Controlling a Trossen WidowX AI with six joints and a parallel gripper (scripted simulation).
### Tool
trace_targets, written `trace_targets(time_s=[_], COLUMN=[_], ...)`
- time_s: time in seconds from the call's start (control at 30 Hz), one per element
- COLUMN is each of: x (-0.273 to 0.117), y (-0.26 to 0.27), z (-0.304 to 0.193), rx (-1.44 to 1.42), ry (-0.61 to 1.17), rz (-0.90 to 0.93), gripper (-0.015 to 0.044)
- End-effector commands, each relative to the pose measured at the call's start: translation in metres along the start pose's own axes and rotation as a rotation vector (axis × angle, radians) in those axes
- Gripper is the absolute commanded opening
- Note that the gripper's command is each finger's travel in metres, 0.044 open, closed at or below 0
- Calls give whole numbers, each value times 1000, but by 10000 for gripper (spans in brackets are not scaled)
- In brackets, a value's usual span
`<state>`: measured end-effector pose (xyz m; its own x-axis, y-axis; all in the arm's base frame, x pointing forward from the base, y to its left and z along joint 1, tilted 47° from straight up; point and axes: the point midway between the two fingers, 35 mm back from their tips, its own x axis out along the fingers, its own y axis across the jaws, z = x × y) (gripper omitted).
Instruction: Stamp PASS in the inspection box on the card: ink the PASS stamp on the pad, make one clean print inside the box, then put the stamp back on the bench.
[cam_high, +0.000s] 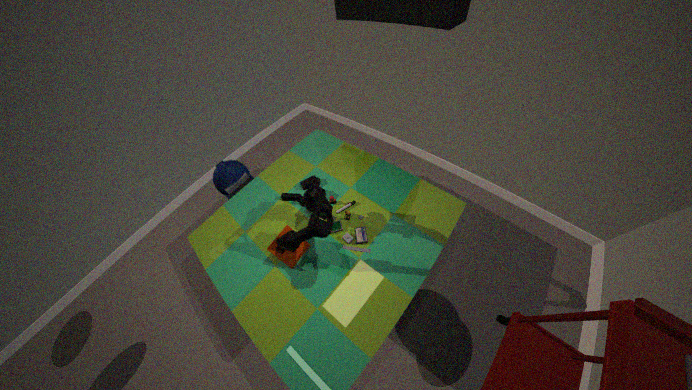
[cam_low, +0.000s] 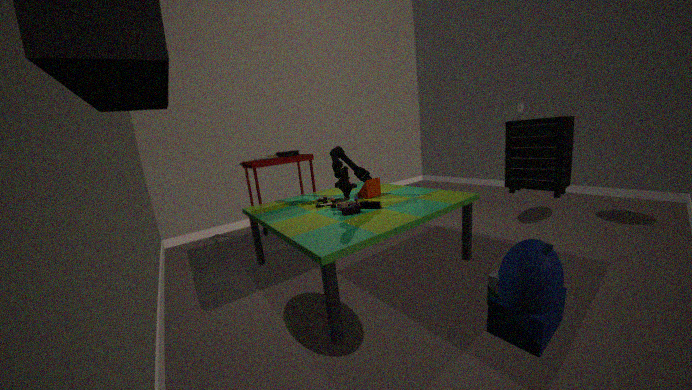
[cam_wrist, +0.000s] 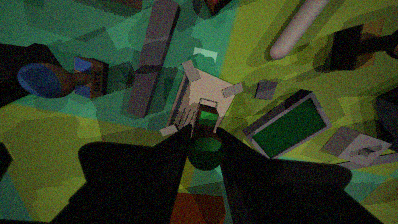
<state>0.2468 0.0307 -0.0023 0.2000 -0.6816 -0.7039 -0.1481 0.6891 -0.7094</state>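
Note:
My gripper (cam_wrist: 203, 129) (cam_low: 347, 196) is shut on a stamp with a round green handle (cam_wrist: 205, 154). It points down over the pale card (cam_wrist: 216, 89), and the stamp's far end covers part of the card. Printed lines show on the card's left part, and a small outline shows just beyond the stamp. The box is partly hidden, and I cannot tell whether the stamp touches the card. Grey tabs sit at the card's corners. The ink pad (cam_wrist: 290, 127), green in a grey tray, lies right of the card in the wrist view.
A blue-handled stamp (cam_wrist: 40, 80) and a long grey bar (cam_wrist: 156, 55) lie left of the card. A pale rod (cam_wrist: 299, 29), a dark stamp (cam_wrist: 347, 47), a small grey block (cam_wrist: 266, 89) and a pale piece with a knob (cam_wrist: 357, 145) lie right. An orange block (cam_high: 296, 256) (cam_low: 371, 188) is at the arm's base.

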Motion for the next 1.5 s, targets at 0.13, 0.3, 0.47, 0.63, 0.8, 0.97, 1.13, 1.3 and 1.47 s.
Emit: trace_targets(time_s=[0.13, 0.3, 0.47, 0.63, 0.8, 0.97, 1.13, 1.3, 1.47], x=[6, 9, 12, 15, 19, 21, 21, 22, 23], y=[-1, -1, -1, -2, -2, -2, -2, -3, -3], z=[-1, -1, -2, -2, -2, -3, -3, -3, -3], rx=[-7, -7, -7, -7, -7, -7, -7, -7, -7], ry=[0, 0, 0, 0, -1, -1, -1, -1, -1], rz=[-7, -7, -8, -9, -10, -11, -11, -11, -11], gripper=[0, 0, 0, 0, 0, 0, 0, 0, 0])
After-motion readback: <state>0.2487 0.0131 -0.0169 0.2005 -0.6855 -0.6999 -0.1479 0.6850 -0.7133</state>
